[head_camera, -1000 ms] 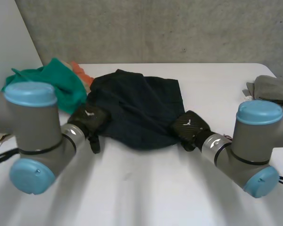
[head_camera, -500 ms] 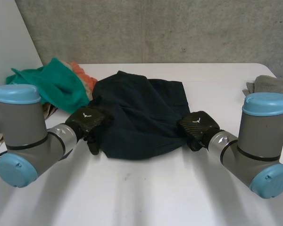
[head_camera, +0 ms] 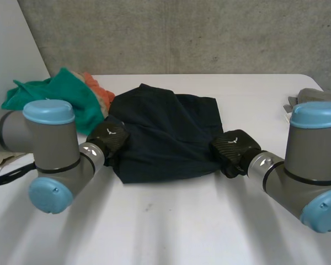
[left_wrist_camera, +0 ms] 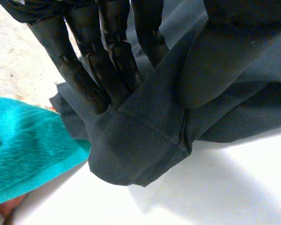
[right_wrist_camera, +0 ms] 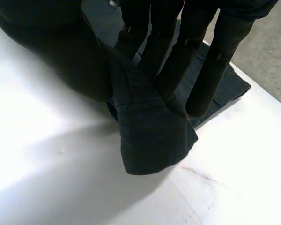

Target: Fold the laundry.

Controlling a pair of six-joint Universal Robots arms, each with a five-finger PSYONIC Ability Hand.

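A dark navy garment [head_camera: 165, 130] lies spread in the middle of the white table [head_camera: 171, 232]. My left hand [head_camera: 110, 138] is at its near left corner. In the left wrist view the fingers [left_wrist_camera: 105, 65] and thumb pinch the hemmed corner [left_wrist_camera: 140, 150], which folds over between them. My right hand [head_camera: 235, 148] is at the near right corner. In the right wrist view its fingers [right_wrist_camera: 175, 51] are shut on a flap of the dark garment [right_wrist_camera: 150, 136] that hangs just above the table.
A teal cloth [head_camera: 63, 96] with an orange cloth [head_camera: 99, 91] behind it is heaped at the back left, touching the garment's left side; the teal cloth [left_wrist_camera: 23, 150] lies just beside my left hand. A grey cloth [head_camera: 314, 95] sits at the right edge.
My left hand has closed its fingers on the garment's near left corner. The right hand moved rightwards with its corner, and the garment's near edge now lies wider and straighter.
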